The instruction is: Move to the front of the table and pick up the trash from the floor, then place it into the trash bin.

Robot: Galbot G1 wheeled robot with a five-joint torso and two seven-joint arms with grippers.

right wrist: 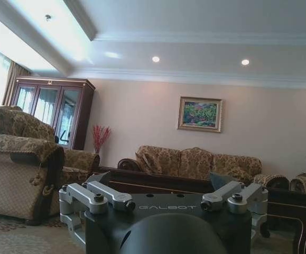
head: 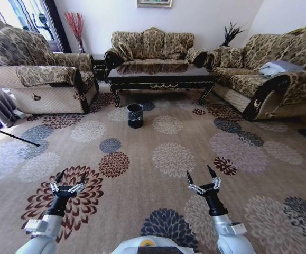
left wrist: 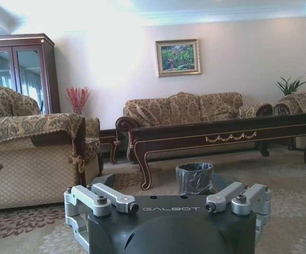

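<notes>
Head view: both grippers, left (head: 68, 178) and right (head: 203, 174), hover spread open and empty above the flower-medallion beige carpet (head: 158, 153), well short of the small black cylindrical bin (head: 135, 115) standing just before the long glossy near-black coffee table (head: 160, 78).

Open floor (head: 158, 159) spreads wide ahead of the robot, bare carpet from the two arms out toward 12 o'clock. The left gripper (head: 68, 180) and right gripper (head: 203, 177) hang low over it, jaws spread, well apart from each other and from any furniture. The trash bin (head: 135, 115) stands alone at about 12 o'clock, just in front of the coffee table (head: 160, 79), with free carpet all around it. The coffee table closes off the far side, a sofa (head: 153, 45) behind it. An armchair (head: 42, 79) blocks 10 o'clock; another sofa (head: 269, 74) blocks 2 o'clock. Gaps remain between the coffee table ends and both.
</notes>
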